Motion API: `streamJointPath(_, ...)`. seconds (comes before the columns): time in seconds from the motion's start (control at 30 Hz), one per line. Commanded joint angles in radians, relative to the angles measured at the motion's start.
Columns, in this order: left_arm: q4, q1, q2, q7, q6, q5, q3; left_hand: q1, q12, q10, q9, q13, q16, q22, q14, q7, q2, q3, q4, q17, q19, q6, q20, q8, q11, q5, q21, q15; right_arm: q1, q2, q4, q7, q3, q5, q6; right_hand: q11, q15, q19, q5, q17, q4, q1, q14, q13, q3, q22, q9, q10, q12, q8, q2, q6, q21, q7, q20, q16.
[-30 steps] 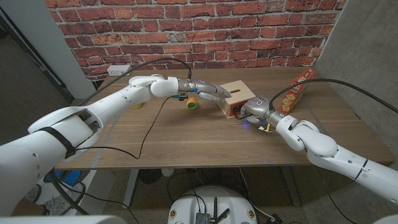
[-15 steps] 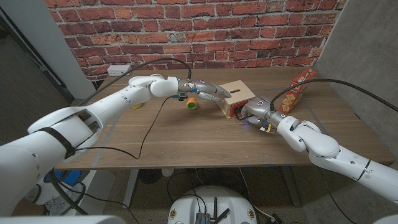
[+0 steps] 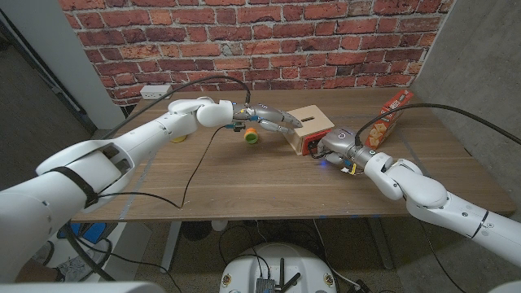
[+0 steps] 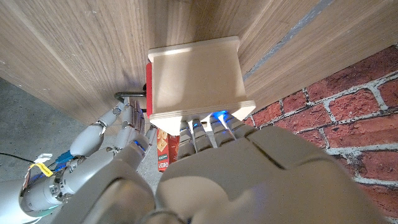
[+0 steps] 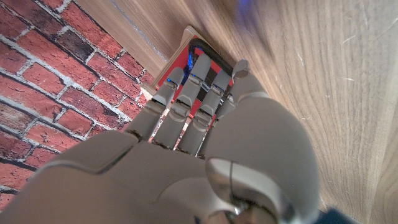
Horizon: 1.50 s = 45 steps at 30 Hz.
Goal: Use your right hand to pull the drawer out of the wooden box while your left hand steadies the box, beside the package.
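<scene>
The pale wooden box (image 3: 310, 122) stands mid-table, its red drawer front (image 3: 307, 147) facing the near edge. My left hand (image 3: 273, 120) lies with straight fingers against the box's left top edge; those fingertips (image 4: 205, 124) press on the box (image 4: 196, 74). My right hand (image 3: 334, 145) is at the drawer front, its fingers (image 5: 186, 93) curled onto the black drawer handle (image 5: 208, 51). The handle (image 4: 127, 95) and a sliver of red front (image 4: 149, 87) stick out from the box. The red cracker package (image 3: 388, 120) lies just right of the box.
A green and orange object (image 3: 251, 136) sits left of the box under my left wrist. A yellow thing (image 3: 178, 137) lies further left. A black cable (image 3: 195, 167) trails across the table. A brick wall (image 3: 260, 41) backs the table.
My right hand has edged slightly toward the near right at the drawer front. The box and my left hand have stayed put.
</scene>
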Motion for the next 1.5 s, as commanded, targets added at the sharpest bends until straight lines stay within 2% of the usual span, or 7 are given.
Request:
streamJointPath(0.03,0.006,-0.002,-0.002,-0.001,0.0,0.0,0.001,0.009,0.005,0.01,0.0,0.002,0.002,0.002,0.008,0.001,0.082,0.008,-0.003,0.002,0.008,0.008,-0.175,0.001,-0.002,0.008,0.001,-0.092,-0.016,-0.013,-0.014,0.008,0.011,0.003,-0.007,-0.002,-0.075,0.006,0.005,0.001,-0.001,-0.001,0.008,0.001,0.012,0.002,0.001,0.009,-0.002,0.005,0.009,0.008,0.002,-0.001,-0.133,0.0)
streamJointPath(0.43,0.012,-0.005,-0.005,-0.003,-0.001,-0.004,0.003,0.01,0.003,0.01,0.0,0.002,0.001,0.002,0.01,0.002,0.082,0.009,-0.004,0.002,0.01,0.01,-0.175,0.001,0.001,0.008,0.001,-0.089,-0.035,-0.023,-0.03,0.016,0.02,0.002,-0.015,-0.002,-0.075,0.006,0.005,0.002,-0.002,0.0,0.009,0.001,0.014,0.002,0.002,0.009,-0.002,0.005,0.008,0.009,0.002,-0.002,-0.133,-0.001)
streamJointPath(1.5,-0.028,0.021,0.014,-0.02,0.026,-0.015,-0.011,0.013,0.006,0.033,0.0,0.002,0.004,0.002,0.034,0.007,0.081,0.013,-0.008,0.001,0.021,0.033,-0.174,0.003,0.001,0.008,0.001,-0.087,-0.081,-0.043,-0.067,0.026,0.044,-0.006,-0.045,-0.001,-0.075,0.007,0.004,0.004,-0.001,-0.002,0.01,0.001,0.019,0.002,0.002,0.009,-0.002,0.004,0.009,0.01,0.003,-0.002,-0.133,-0.002)
